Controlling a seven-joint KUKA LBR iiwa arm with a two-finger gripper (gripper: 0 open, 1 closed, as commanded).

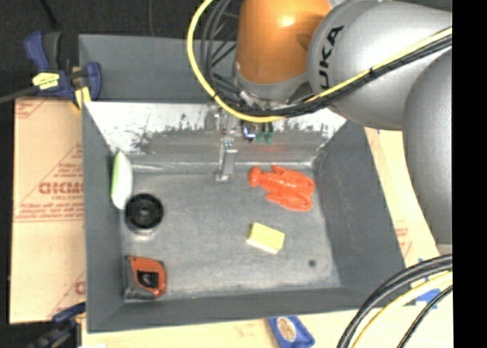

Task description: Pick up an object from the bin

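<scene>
Looking down on the pincer [226, 167] hanging at the back of the grey bin [358, 209], close before the foot of the far wall and a little left of the middle. Showing as one narrow grey stalk, pressed together by the look of it, and pinching nothing. Pointing straight down at bare floor; reaching that floor or stopping just above it, cannot tell. Touching none of the loose things.

Lying nearest, just beside the tip on its right but apart from it: one red lobster-shaped toy [281, 186], stretching flat along the floor toward the right wall. Resting nearer the front, below that toy and well apart from the stalk: one pale yellow block [265, 237], turned a little askew.

Counting the left side — three more, each a single piece. Leaning against the left wall: one white and green oblong thing [121, 179]. Sitting just below it, touching or nearly touching: one black round thing [143, 211]. Lying in the front left corner: one orange and black tape measure [145, 276]. Making five things in all — one of each kind, spread singly over the floor.
</scene>
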